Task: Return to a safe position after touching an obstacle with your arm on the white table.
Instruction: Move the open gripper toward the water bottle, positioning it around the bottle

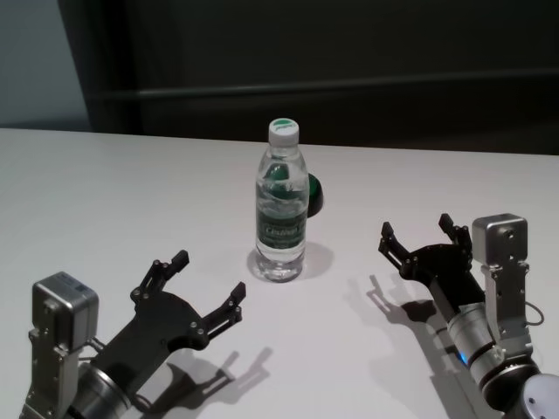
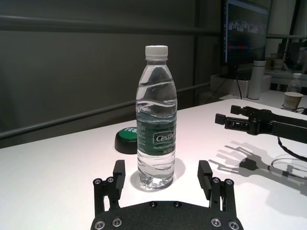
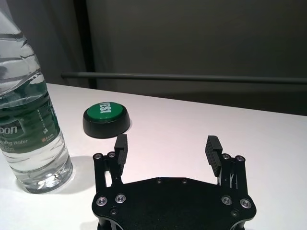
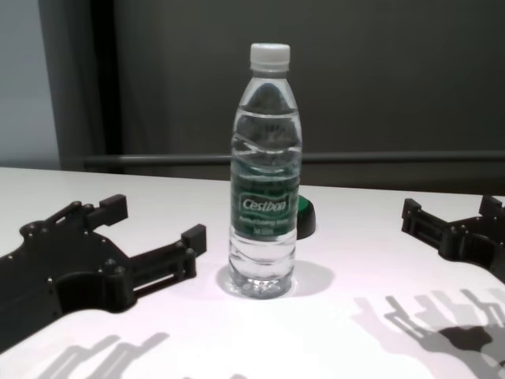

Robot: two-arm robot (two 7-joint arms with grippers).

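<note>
The obstacle, a clear water bottle (image 1: 281,218) with a white cap and green "Cestbon" label, stands upright mid-way across the white table (image 1: 105,201). My left gripper (image 1: 210,275) hovers low at the near left, open and pointing at the bottle (image 2: 156,120) from a short distance without touching it. At the near right, my right gripper (image 1: 416,227) is open and holds nothing, well clear of the bottle (image 3: 26,124). The chest view shows the bottle (image 4: 266,174) between the left gripper (image 4: 155,218) and the right gripper (image 4: 450,207).
A small dark-green round button (image 1: 313,194) sits on the table just behind the bottle, to its right. A dark wall with a horizontal rail (image 4: 394,158) runs behind the table's far edge.
</note>
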